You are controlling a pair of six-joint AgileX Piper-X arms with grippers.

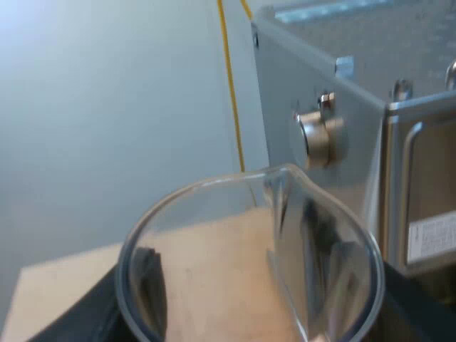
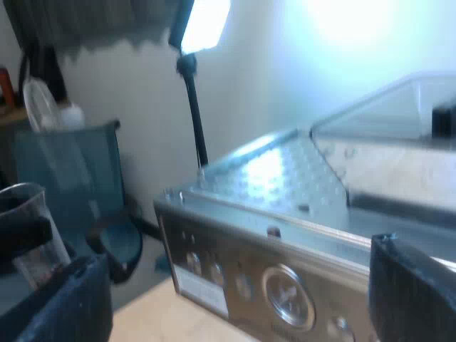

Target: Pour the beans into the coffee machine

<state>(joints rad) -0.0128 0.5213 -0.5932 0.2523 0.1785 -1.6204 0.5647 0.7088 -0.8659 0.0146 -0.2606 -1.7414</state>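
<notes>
My left gripper [image 1: 249, 292] is shut on a clear measuring glass [image 1: 214, 214], with dark fingers [image 1: 146, 285] pressed against its wall. The glass sits close beside the espresso machine [image 1: 320, 71], below its top edge, and the wooden table shows through it. In the right wrist view the same glass [image 2: 28, 221] hangs off the machine's corner with a black finger across it. My right gripper [image 2: 239, 313] is open before the machine's front panel [image 2: 285, 292], nothing between its fingers [image 2: 413, 292]. The clear bean hopper [image 2: 399, 121] rises from the machine's top.
A metal knob [image 1: 317, 135] sticks out of the machine's side near the glass. The wooden table [image 1: 64, 285] lies below. A blue chair [image 2: 78, 178] and a black lamp stand [image 2: 192, 92] are behind the machine by a white wall.
</notes>
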